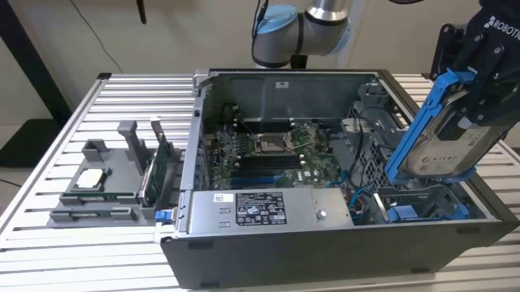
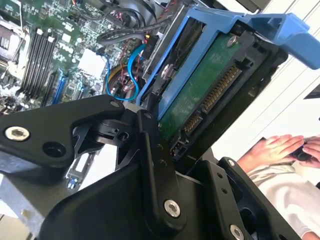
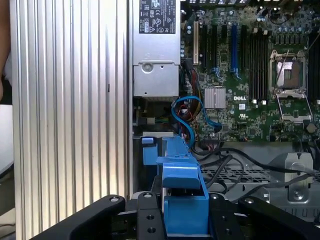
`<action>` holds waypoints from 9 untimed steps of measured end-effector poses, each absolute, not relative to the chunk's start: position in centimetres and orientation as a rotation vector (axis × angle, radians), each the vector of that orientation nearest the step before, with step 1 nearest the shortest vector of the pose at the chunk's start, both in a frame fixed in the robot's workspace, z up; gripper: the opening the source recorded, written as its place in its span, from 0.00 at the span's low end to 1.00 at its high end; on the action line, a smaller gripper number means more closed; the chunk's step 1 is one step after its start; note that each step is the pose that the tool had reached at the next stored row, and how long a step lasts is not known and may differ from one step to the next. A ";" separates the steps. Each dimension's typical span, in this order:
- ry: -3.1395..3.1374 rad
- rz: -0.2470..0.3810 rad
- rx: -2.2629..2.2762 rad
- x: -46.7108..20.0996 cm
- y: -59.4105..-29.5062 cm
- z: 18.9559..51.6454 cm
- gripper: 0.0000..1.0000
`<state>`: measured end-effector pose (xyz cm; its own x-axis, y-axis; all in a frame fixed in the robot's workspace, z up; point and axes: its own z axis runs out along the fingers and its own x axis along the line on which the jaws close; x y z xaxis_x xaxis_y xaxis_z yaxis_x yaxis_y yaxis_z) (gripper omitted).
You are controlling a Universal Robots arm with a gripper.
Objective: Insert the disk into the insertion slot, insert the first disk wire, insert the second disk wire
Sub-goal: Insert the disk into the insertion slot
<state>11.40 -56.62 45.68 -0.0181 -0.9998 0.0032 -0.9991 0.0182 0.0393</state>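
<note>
Exterior view | gripper [image 1: 478, 103]: fingers pinch the disk [image 1: 439, 146], tilted above the insertion slot [image 1: 416, 199] | step one, not in yet | I think it needs lining up straight.

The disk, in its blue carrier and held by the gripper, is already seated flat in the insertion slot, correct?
Not seated: the exterior view shows the disk, in its blue carrier and held by the gripper, tilted steeply above the insertion slot, not in it.
</note>
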 end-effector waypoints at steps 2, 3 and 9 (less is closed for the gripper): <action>-2.220 -0.040 2.180 11.4 -56.6 45.6 0.33; -2.220 -0.040 2.180 11.4 -56.6 45.6 0.33; -2.220 -0.040 2.180 11.4 -56.6 45.3 0.33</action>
